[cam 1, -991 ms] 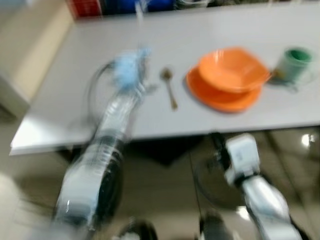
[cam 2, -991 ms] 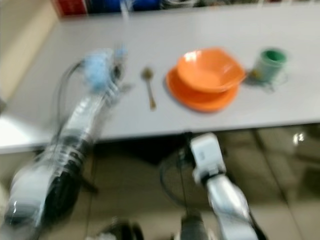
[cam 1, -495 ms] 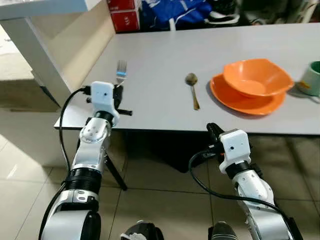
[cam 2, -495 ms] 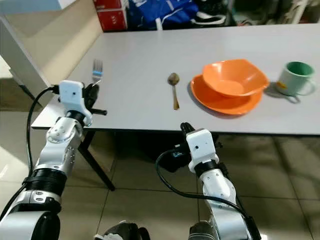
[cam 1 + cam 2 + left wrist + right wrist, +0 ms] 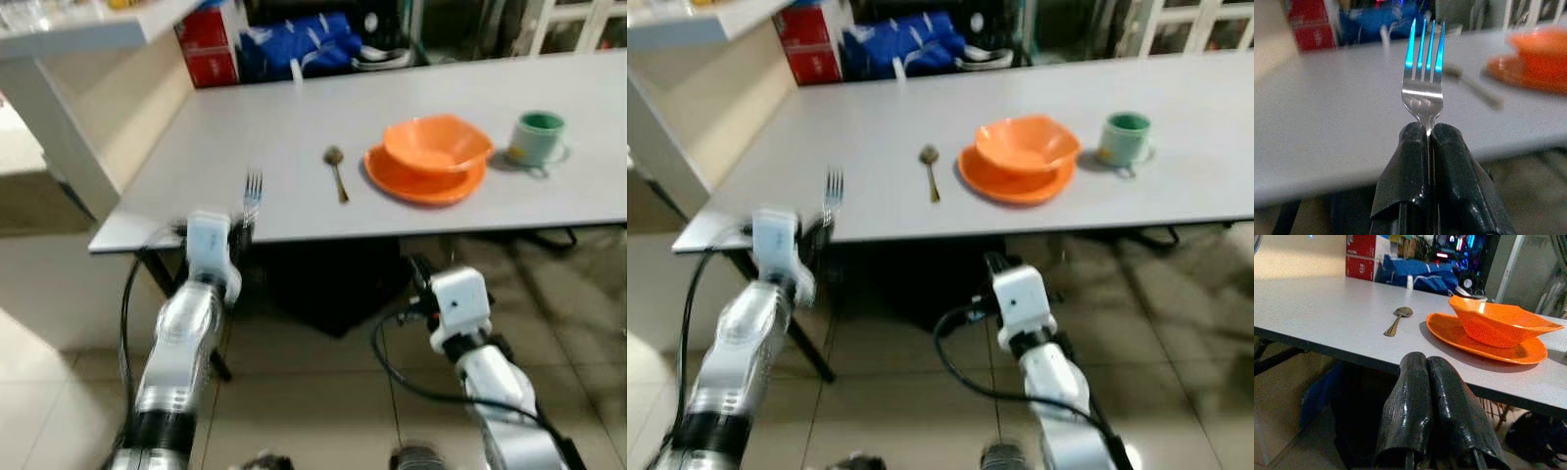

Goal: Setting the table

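since half a second ago the view has pulled back from the grey table [image 5: 294, 117], so the green mug [image 5: 538, 137] now shows whole at the far right; the things on the table lie as they did. left gripper [image 5: 1426, 134] is clamped tight on the silver fork [image 5: 1424, 73], tines up, just off the near left edge. right gripper [image 5: 1427, 367] is closed on nothing, below the near edge. to my eye the fork wants laying flat, left of the orange bowl [image 5: 435, 145] on its orange plate [image 5: 423, 183], clear of the brass-coloured spoon [image 5: 336, 172].
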Available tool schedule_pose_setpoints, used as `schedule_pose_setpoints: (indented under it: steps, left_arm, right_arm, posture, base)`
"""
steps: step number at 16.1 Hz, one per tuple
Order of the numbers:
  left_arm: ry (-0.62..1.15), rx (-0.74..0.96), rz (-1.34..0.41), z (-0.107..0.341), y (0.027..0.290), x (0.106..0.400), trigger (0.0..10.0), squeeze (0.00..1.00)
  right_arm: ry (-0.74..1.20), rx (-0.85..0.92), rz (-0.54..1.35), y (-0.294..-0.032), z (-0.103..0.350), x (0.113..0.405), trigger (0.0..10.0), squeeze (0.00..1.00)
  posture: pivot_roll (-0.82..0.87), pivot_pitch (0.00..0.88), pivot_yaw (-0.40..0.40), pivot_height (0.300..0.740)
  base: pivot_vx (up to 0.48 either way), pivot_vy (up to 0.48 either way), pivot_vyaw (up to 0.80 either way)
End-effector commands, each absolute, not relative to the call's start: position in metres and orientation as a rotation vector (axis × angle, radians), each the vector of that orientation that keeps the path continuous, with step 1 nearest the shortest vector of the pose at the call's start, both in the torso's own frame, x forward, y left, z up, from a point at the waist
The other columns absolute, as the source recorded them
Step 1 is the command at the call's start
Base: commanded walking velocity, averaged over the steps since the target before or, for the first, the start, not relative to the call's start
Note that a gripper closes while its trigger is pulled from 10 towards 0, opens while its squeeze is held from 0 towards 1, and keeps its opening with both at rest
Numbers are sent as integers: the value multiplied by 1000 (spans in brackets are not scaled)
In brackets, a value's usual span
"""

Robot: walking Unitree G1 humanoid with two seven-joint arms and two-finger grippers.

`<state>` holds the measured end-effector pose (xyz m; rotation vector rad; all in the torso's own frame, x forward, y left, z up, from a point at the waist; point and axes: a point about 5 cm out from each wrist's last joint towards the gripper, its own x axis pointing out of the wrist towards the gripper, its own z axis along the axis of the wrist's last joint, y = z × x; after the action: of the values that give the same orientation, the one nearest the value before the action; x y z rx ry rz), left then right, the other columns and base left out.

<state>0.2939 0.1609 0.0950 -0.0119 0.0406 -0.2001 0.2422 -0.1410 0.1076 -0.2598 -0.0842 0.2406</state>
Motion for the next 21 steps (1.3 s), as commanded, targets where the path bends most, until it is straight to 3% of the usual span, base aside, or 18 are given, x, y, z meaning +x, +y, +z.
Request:
schedule_pose_setpoints:
  steps: [1, 4, 12, 21]
  left_arm:
    - [39, 6, -227, 100, 164, 284, 0, 0]
    - [45, -9, -261, 101, 156, 270, 0, 0]
    - [-5, -26, -255, 121, 137, 281, 0, 0]
    - [-23, -35, -253, 133, 126, 293, 0, 0]
  right_arm:
    - [-107, -250, 239, -142, 111, 243, 10000, 0]
    - [-102, -243, 244, -140, 109, 243, 10000, 0]
    - [-100, -252, 242, -139, 109, 246, 10000, 0]
    - [-106, -261, 251, -135, 108, 246, 10000, 0]
  posture:
    - [-305, 20, 174, 702]
    - [-294, 25, 169, 702]
    - [-296, 28, 157, 702]
    - [-297, 27, 162, 702]
  base:
    - [0, 0, 0]
    - [0, 0, 0]
    - [0, 0, 0]
    - [425, 0, 0]
